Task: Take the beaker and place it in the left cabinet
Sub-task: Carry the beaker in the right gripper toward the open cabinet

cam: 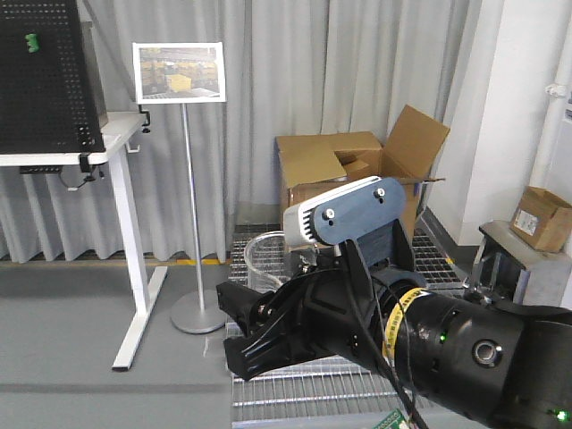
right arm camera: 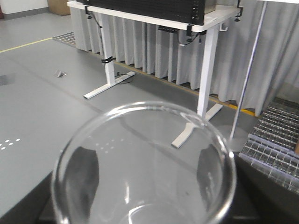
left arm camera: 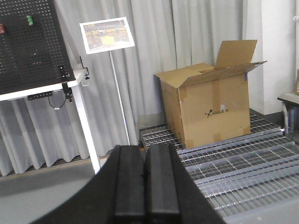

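Note:
The beaker (right arm camera: 140, 140) is a clear glass cylinder that fills the lower part of the right wrist view, rim towards the camera. My right gripper (right arm camera: 147, 186) is shut on it, and both dark fingers (right arm camera: 86, 172) show through the glass wall. In the front view the beaker (cam: 261, 257) pokes up behind the black right gripper (cam: 250, 308), held above the floor grating. My left gripper (left arm camera: 144, 151) is shut with nothing between its pads, pointing towards the curtains. The left cabinet is out of view.
An open cardboard box (cam: 357, 165) stands on a metal floor grating (left arm camera: 243, 163) ahead. A sign on a thin pole stand (cam: 190, 223) is to its left. A white desk with a black pegboard (cam: 54, 89) is at far left. A small carton (cam: 541, 219) sits at right.

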